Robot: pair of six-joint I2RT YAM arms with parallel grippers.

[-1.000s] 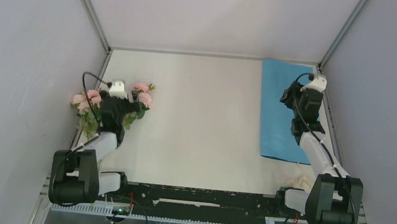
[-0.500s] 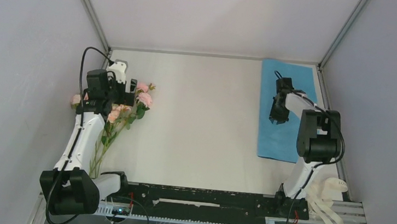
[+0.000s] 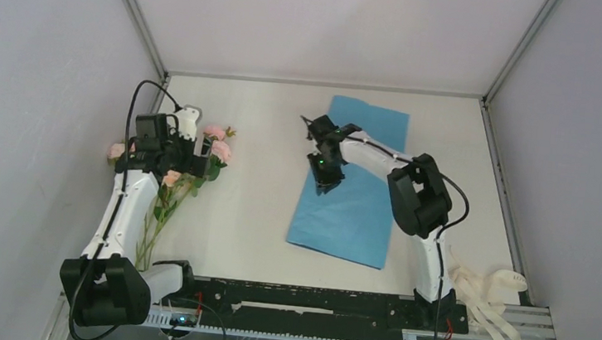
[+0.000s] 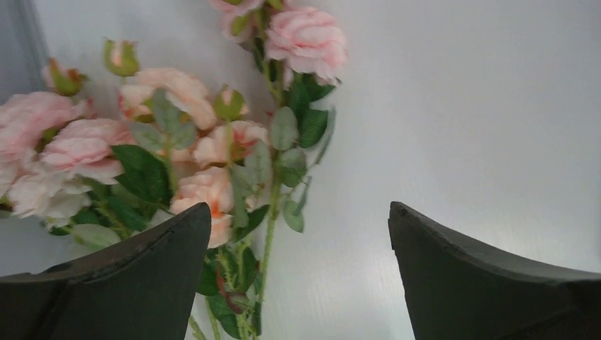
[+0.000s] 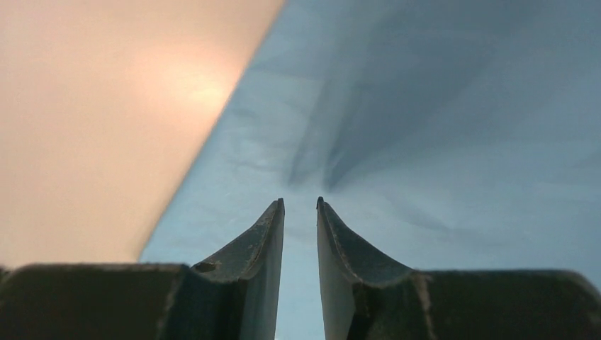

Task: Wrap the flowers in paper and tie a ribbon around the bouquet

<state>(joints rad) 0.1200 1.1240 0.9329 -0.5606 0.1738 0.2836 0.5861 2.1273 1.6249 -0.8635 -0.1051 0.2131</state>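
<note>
The flowers [image 3: 170,176] lie at the table's left edge, pink blooms [image 4: 177,88] toward the back, thin green stems toward the front. My left gripper [image 3: 199,158] hovers over the blooms with its jaws wide open [image 4: 298,212]; the stems sit by the left finger, untouched. The blue paper [image 3: 352,212] lies slanted across the middle of the table. My right gripper [image 3: 323,180] is low on the paper's left part, jaws nearly together [image 5: 300,202], holding nothing. The cream ribbon [image 3: 487,292] lies in a heap at the front right corner.
Grey walls and a metal frame close in the white table [image 3: 268,133] on three sides. The black rail [image 3: 302,299] with both arm bases runs along the near edge. The right arm's elbow [image 3: 420,198] stands over the paper's right side.
The right gripper closed on the paper and swept left, dragging the sheet from the right wall to the table's middle. The left arm stayed over the flowers, jaws open.
</note>
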